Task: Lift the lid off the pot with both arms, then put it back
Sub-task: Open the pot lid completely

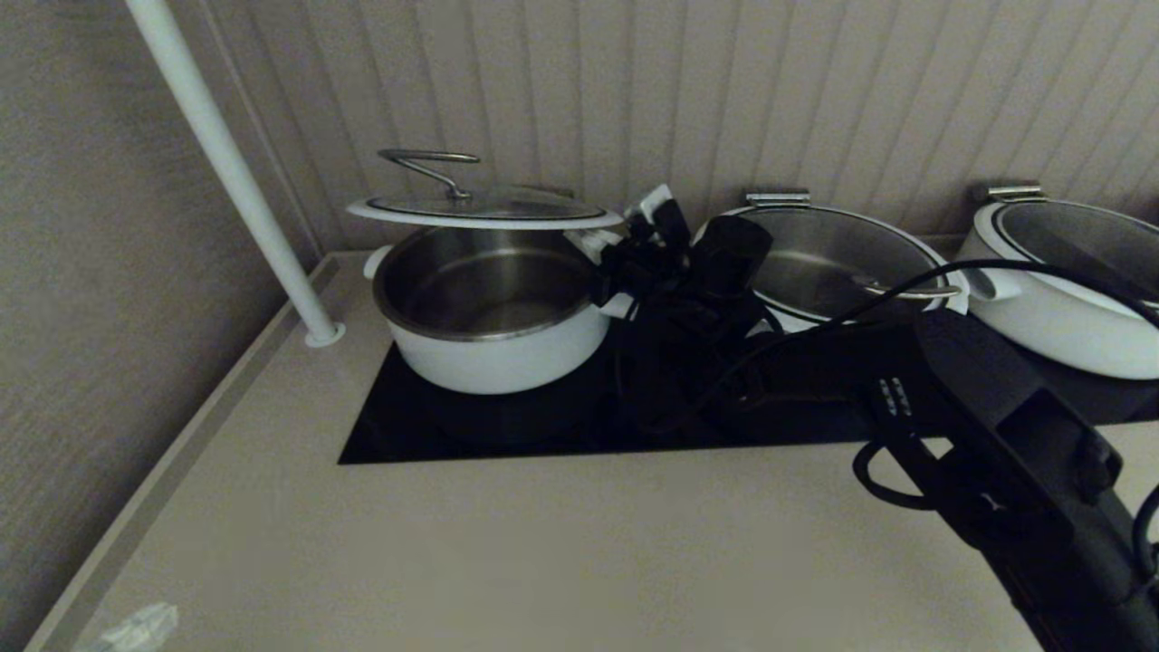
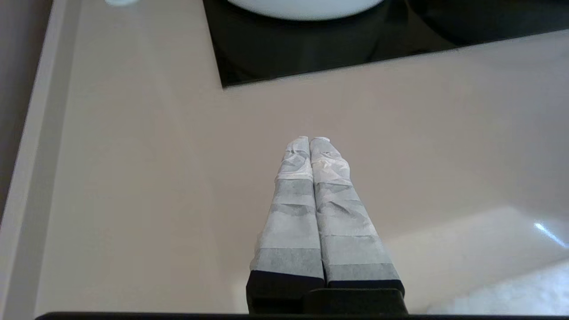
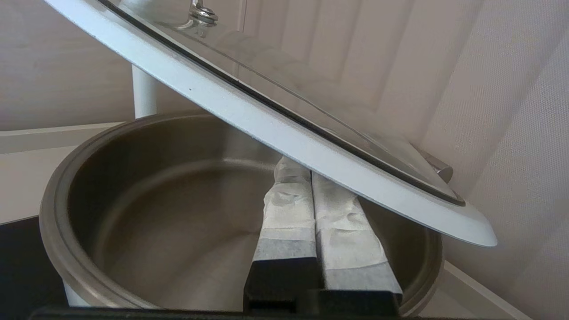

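Already you have the first half mostly done: the low, wide white pot with its steel inside (image 1: 489, 308) sits on the black glass cooktop (image 1: 407, 435) set into the beige counter (image 1: 453, 561), and it stands open. Its round glass lid with the wide white rim and black ring (image 1: 484, 211) hovers just above the pot's mouth, clear of the front rim, with the thin steel loop handle (image 1: 430, 163) up near its left side. From the right wrist view you can see it is tilted, and whether its far edge rests on the hinge clip you cannot tell.

Your right gripper (image 3: 306, 178) is at the pot's right side, its taped fingers pressed together and reaching under the lid's rim, so it seems to prop the lid from below rather than pinch it. Your left gripper (image 2: 310, 142) hangs over bare counter well short of the pot, jaws closed on nothing, so this is a one-arm lift so far.

What is left for you: lower the lid squarely back onto the rim and draw the right fingers out.
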Robot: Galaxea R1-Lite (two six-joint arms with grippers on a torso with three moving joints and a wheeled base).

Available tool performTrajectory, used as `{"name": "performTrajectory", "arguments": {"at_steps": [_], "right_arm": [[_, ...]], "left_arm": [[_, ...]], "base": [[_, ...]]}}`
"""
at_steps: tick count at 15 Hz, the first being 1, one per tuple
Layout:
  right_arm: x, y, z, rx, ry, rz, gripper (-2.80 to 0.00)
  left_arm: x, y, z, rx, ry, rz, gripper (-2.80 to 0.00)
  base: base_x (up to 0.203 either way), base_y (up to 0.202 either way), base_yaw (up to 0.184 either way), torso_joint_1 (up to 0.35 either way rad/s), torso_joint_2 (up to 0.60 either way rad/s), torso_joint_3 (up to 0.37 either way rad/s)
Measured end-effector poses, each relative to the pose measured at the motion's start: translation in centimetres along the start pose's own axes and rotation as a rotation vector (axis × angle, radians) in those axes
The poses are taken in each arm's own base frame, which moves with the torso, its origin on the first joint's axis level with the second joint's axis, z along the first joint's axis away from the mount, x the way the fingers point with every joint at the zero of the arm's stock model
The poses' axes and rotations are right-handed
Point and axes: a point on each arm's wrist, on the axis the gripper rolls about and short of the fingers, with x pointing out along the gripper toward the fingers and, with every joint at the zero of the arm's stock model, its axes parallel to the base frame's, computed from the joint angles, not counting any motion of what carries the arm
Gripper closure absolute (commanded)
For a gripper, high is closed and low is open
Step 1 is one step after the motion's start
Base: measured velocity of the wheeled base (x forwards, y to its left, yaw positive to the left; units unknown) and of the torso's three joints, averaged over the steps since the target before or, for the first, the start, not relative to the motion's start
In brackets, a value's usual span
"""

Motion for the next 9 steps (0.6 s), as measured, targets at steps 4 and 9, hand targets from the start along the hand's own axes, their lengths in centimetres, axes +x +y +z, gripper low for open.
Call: {"name": "performTrajectory", "arguments": {"at_steps": [4,9], "right_arm": [[0.0,0.0,0.1,-0.001,-0.003,-0.001,0.00],[0.0,-0.1,0.2,-0.002,-0.005,-0.001,0.00]], "left_arm": [[-0.1,0.0,1.7,0.005,-0.049,-0.005,0.00],[0.8,0.2,5.1,0.009,-0.118,-0.025,0.00]], "base": [[0.000,0.000,0.000,0.000,0.00,0.000],[0.000,0.000,0.000,0.000,0.00,0.000]]}}
